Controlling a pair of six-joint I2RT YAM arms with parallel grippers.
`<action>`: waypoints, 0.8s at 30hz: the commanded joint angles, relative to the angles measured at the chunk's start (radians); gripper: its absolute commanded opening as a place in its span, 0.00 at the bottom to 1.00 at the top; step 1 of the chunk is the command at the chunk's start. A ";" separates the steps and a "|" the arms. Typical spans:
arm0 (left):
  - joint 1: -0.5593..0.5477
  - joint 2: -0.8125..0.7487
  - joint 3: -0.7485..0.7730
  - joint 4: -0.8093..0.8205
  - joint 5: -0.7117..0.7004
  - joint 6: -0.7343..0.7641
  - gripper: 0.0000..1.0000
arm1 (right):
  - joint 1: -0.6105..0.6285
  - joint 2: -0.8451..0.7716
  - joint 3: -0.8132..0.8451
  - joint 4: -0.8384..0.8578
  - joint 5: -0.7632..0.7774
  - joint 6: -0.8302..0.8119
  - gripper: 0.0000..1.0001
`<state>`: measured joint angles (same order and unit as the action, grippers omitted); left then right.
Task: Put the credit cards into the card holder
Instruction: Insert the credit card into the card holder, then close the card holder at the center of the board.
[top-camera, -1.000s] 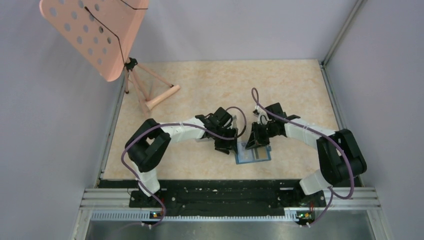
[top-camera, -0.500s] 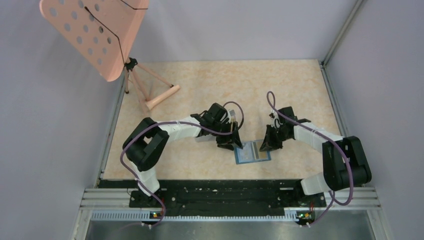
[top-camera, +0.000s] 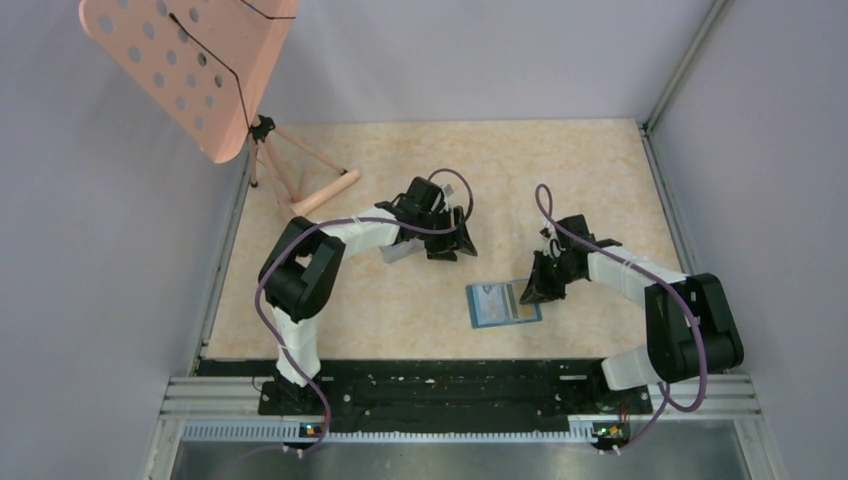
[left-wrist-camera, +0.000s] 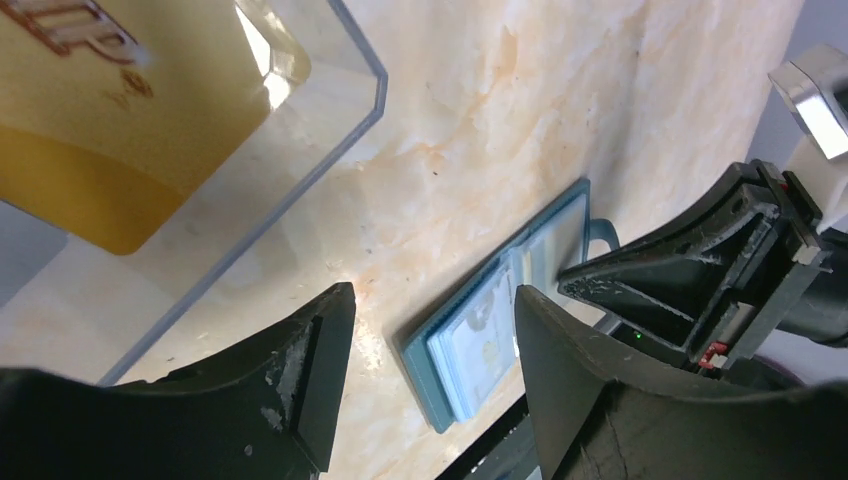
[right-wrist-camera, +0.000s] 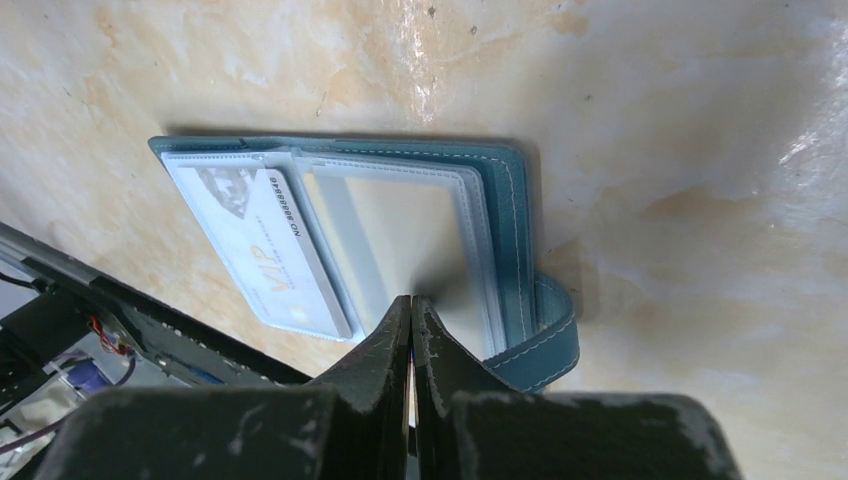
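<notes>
The teal card holder (top-camera: 503, 303) lies open and flat on the table. In the right wrist view (right-wrist-camera: 500, 200) a whitish-blue card (right-wrist-camera: 265, 250) sits in its left pocket, and its snap tab (right-wrist-camera: 552, 340) sticks out at the right. My right gripper (right-wrist-camera: 412, 300) is shut, its tips resting on the holder's right clear pocket; it also shows in the top view (top-camera: 535, 290). My left gripper (left-wrist-camera: 430, 300) is open and empty, above the table behind the holder (left-wrist-camera: 490, 335). An orange-yellow card (left-wrist-camera: 100, 120) lies in the clear box.
The clear plastic box (left-wrist-camera: 335, 125) stands by my left gripper (top-camera: 452, 245), and shows in the top view (top-camera: 398, 252). A pink perforated stand (top-camera: 190, 70) on a tripod is at the back left. Black rails run along the near edge.
My left gripper has pulled back from the card holder toward the clear box, open. My right gripper shifted right to the holder's right half. The holder now lies uncovered.
</notes>
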<state>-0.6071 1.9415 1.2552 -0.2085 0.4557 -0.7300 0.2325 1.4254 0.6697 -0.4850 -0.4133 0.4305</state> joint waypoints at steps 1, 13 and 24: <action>0.020 0.063 -0.033 -0.124 -0.085 0.000 0.66 | -0.002 -0.011 -0.030 0.004 0.034 0.005 0.00; -0.088 -0.043 -0.196 -0.086 -0.082 -0.051 0.66 | -0.002 0.009 -0.050 0.032 0.016 0.021 0.00; -0.124 0.033 -0.147 0.007 0.095 -0.090 0.64 | -0.001 0.020 -0.065 0.051 -0.006 0.030 0.00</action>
<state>-0.7136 1.9095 1.1160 -0.1936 0.5167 -0.8143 0.2325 1.4242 0.6346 -0.4393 -0.4656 0.4675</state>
